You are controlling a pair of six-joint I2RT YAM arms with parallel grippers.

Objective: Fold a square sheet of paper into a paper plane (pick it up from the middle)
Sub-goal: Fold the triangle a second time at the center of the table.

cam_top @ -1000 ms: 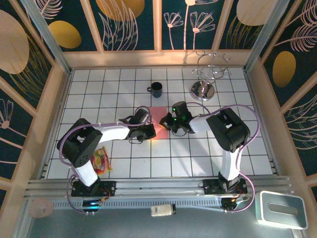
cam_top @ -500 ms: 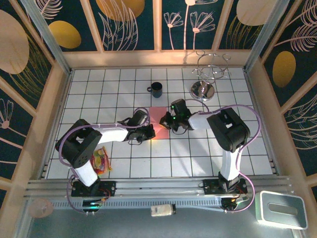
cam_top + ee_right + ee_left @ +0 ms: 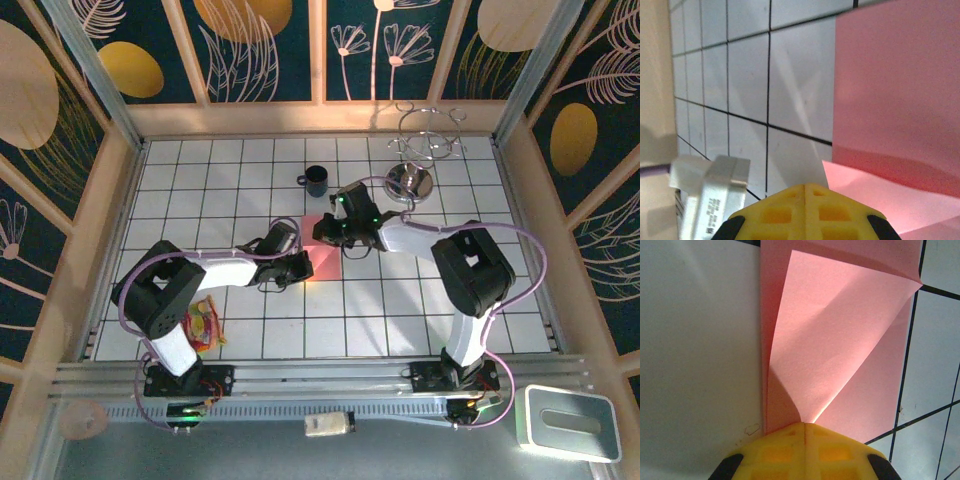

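At centre, right end effector (image 3: 327, 234) overlaps paper plane (image 3: 323, 259).

Bright warm light from above, soft shadows on the table (image 3: 400, 300), wrist views blurred close up

The table (image 3: 420, 300) is a white tiled top with dark grid lines and a pale wooden rim. A dark mug (image 3: 317, 180) stands far of centre, and a chrome wire stand (image 3: 410, 182) sits to its right. A pink paper (image 3: 320, 248) lies mid-table, one flap folded over. A colourful packet (image 3: 205, 325) lies near left.
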